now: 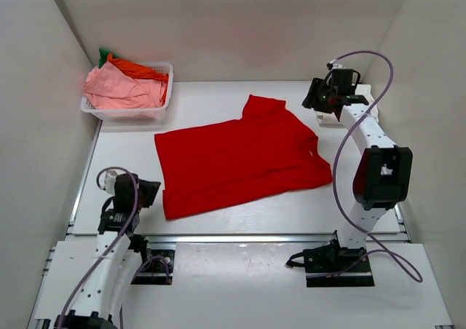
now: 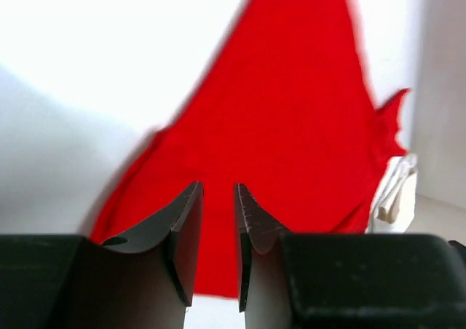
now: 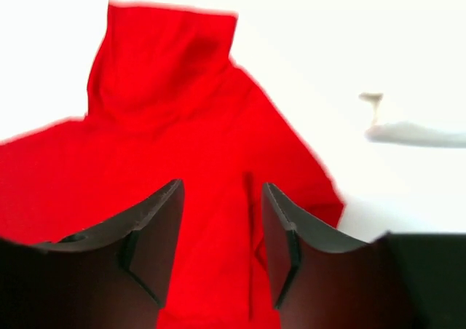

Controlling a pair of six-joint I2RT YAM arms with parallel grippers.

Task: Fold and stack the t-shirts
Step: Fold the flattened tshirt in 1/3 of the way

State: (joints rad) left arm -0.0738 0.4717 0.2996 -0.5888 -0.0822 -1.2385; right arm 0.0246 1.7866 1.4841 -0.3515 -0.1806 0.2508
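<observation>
A bright red t-shirt lies spread flat in the middle of the table, one sleeve pointing to the back. It also shows in the left wrist view and in the right wrist view. My left gripper hovers at the shirt's near left corner, its jaws a narrow gap apart and empty. My right gripper hangs above the shirt's far right side, open and empty. A cream-white cloth lies at the back right under the right arm. Pink, orange and green tees lie in the basket.
The white lattice basket stands at the back left corner. White walls close in the table on the left, back and right. The right arm's cable loops beside the shirt's right edge.
</observation>
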